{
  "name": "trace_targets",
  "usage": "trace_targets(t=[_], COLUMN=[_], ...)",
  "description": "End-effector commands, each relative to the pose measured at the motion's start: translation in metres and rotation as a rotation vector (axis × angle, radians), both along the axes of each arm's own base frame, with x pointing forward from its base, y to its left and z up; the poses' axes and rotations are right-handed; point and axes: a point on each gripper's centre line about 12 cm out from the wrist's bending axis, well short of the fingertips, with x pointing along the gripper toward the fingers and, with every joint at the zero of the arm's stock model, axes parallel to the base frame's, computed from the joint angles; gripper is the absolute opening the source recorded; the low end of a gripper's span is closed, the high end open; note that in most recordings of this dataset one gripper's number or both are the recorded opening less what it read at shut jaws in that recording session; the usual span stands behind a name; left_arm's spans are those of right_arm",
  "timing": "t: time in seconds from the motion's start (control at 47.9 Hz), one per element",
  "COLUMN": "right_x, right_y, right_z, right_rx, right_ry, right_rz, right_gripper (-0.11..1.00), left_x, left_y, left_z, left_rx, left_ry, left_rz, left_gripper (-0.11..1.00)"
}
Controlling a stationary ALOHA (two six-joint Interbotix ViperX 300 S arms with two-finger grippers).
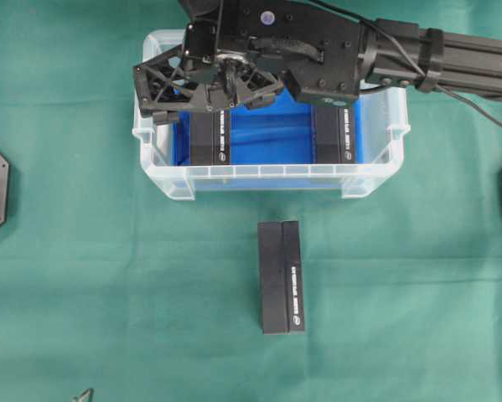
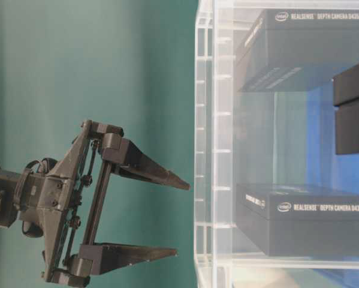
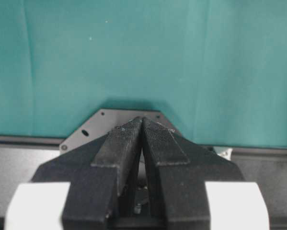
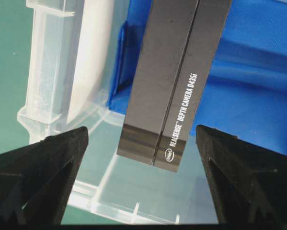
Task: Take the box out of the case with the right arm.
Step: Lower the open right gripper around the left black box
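Overhead: right gripper (image 1: 207, 88) spread above case (image 1: 376, 180) left box (image 1: 209, 138).

I see a table covered with a green cloth (image 1: 83, 276). The case (image 1: 267, 177), clear plastic with a blue lining, sits directly on it toward the far middle. Nearer me, well apart from the case, a black box (image 1: 282, 276) lies flat on the cloth, its long side running away from me.

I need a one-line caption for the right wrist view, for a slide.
Open right claw straddling a black box standing in the blue-lined clear case.
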Motion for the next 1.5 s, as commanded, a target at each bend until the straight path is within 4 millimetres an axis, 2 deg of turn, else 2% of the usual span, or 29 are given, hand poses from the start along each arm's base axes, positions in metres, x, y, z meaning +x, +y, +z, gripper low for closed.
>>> trace_targets(t=[0.0, 1.483], right_x=[-0.0013, -0.0011], right_y=[-0.0002, -0.0019], right_z=[0.0175, 0.0168], right_rx=[-0.010, -0.013], right_ry=[-0.045, -0.046], right_rz=[0.003, -0.014], right_gripper=[0.94, 0.94], left_x=[0.0008, 0.0008], left_y=[-0.0001, -0.0001], left_z=[0.0069, 0.0079], left_rx=[0.000, 0.000], left_ry=[-0.020, -0.023], left_rz=[-0.002, -0.002], left_gripper=[0.00, 0.00])
